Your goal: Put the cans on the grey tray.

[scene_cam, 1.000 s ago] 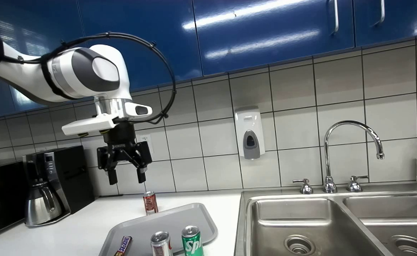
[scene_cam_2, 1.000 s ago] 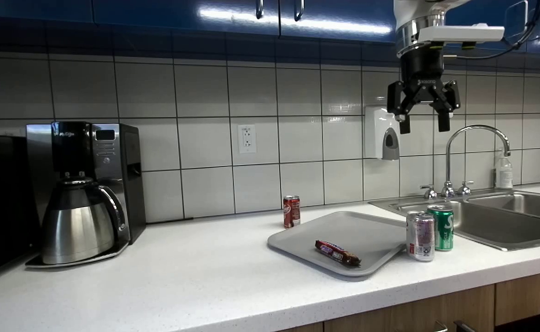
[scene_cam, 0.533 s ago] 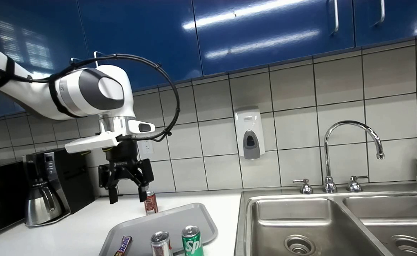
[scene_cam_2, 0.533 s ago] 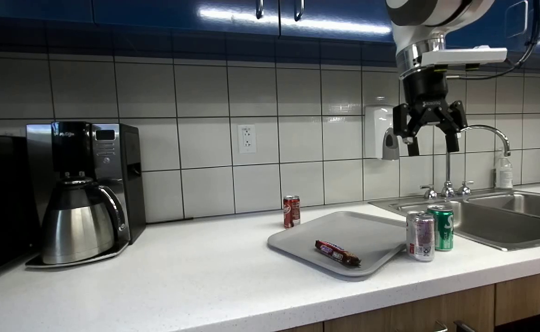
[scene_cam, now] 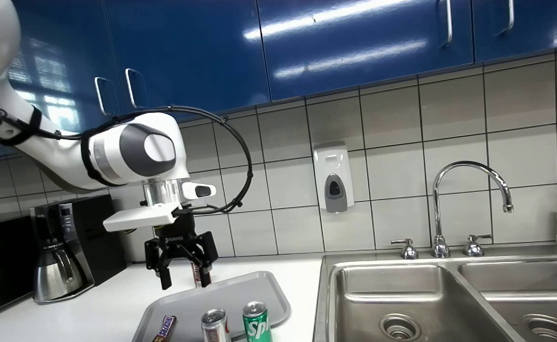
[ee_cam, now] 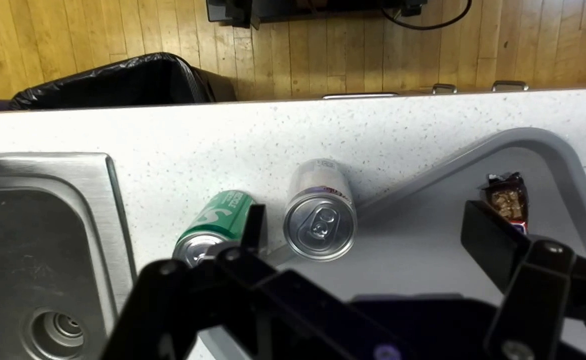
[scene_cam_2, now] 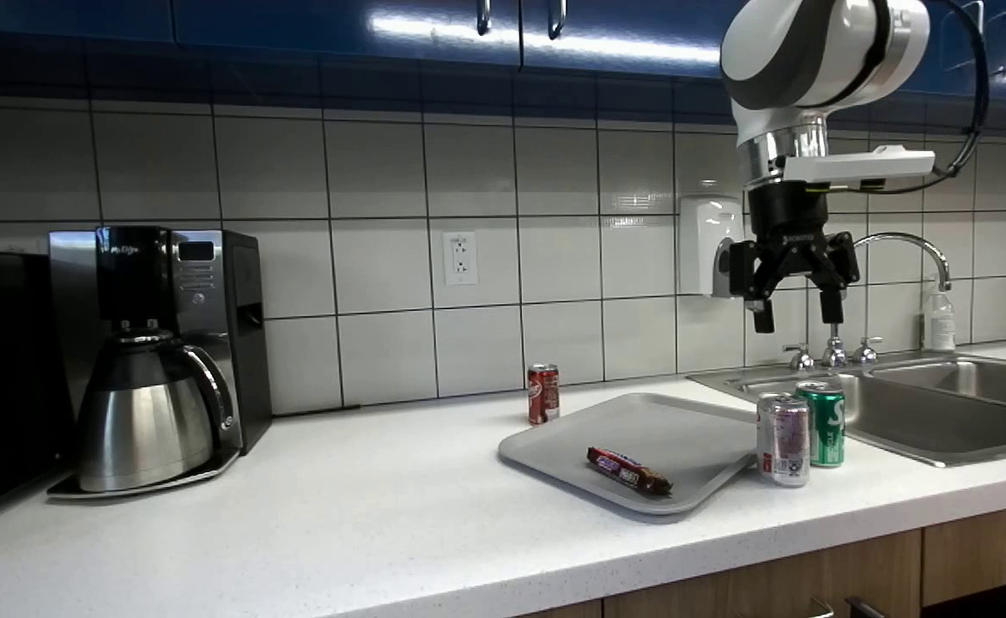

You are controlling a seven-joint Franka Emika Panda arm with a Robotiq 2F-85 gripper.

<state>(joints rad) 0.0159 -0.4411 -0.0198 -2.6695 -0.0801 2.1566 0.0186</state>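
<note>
- We see the end effector [scene_cam_2: 796,314] pointing down, its fingers [ee_cam: 493,245] spread and nothing held: it is released, presumably so that it can pass down both sides of something upright.
- The silvery can [scene_cam_2: 783,442] stands upright on the table [scene_cam_2: 314,515], just beside the rim of the grey tray [scene_cam_2: 675,425]; whether the two touch, we cannot tell. In the wrist view it shows between the fingers, which makes us think it the likeliest pick.
- The green can [scene_cam: 258,325] stands upright near it, on the side toward the sink [scene_cam: 364,313]. One finger covers part of it in the wrist view, so we suspect that finger must drop between the pair, with a risk of knocking either.
- The red can [scene_cam_2: 543,399] stands upright well apart from them, just outside the tray near the tiled wall [scene_cam_2: 383,343], and so will likely call for its own reach.
- A chocolate bar [scene_cam_2: 628,472] lies on the tray toward one corner, leaving, we reckon, bare surface enough.
- With all three cans off the tray, we judge the placing wholly to do.
</note>
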